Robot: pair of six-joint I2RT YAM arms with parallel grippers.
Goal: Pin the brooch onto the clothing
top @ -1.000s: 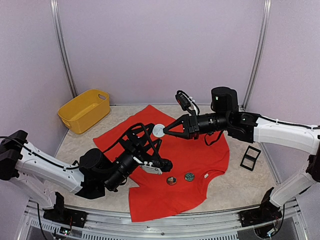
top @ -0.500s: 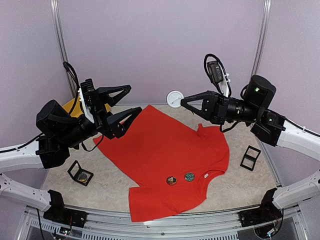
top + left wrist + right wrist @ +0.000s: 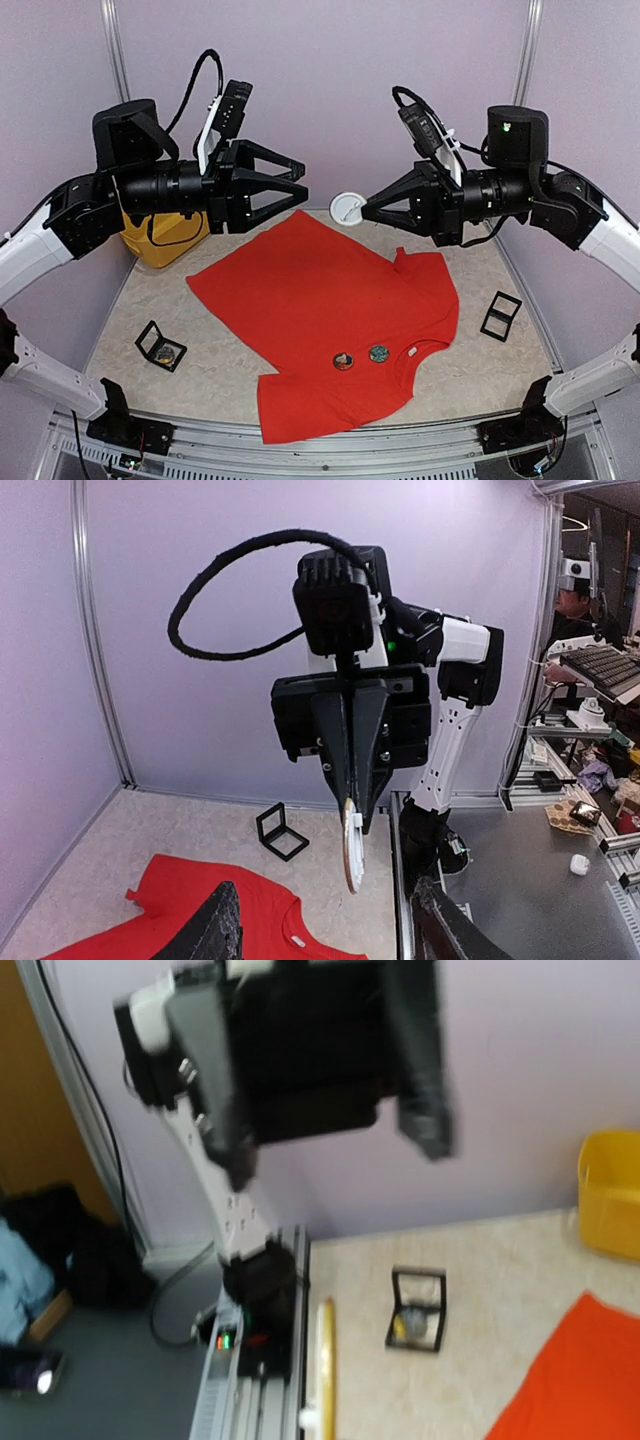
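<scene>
From above, the left gripper [image 3: 300,192] hangs high over the table's far left, its black fingers spread wide and holding nothing. Opposite it, the right gripper [image 3: 366,210] pinches a flat white round brooch [image 3: 347,207] at its tips. The red T-shirt [image 3: 320,295] lies flat mid-table, soft cloth, with two small round badges [image 3: 343,360] by its collar on the near side.

The left wrist view shows the brooch [image 3: 351,848] edge-on, a thin disc clamped between tapered black fingers.

The right wrist view is blurred, with red cloth at its lower right.
</scene>
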